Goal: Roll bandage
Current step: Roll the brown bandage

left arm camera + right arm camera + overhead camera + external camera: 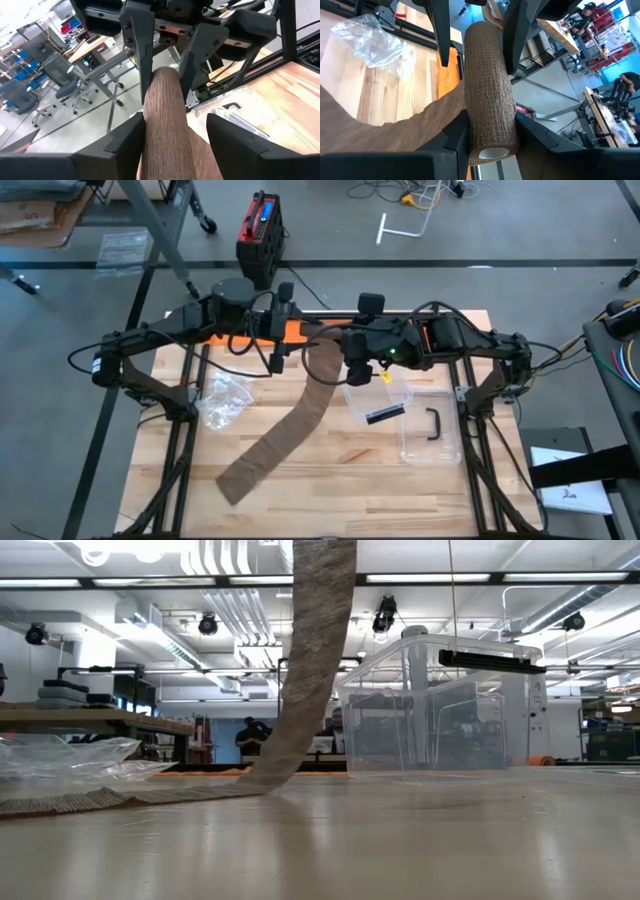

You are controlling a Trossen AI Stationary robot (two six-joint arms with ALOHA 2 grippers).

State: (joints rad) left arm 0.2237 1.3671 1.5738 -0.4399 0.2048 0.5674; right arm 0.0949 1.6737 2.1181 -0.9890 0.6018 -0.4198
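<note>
Two grippers on the bandage roll [489,95], mid-winding.
Your right gripper [490,137] clamps it, left gripper [175,132] straddles it apart; next turn must draw slack off the counter [400,490].

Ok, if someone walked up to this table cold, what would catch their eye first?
Probably the brown bandage, hanging as a long strip from the raised roll down to the wooden table and trailing toward its front left. The right gripper is shut on the roll's end, with the left gripper open around it from the other side. Next, the clear plastic box on the right, and crumpled plastic wrap on the left.
</note>
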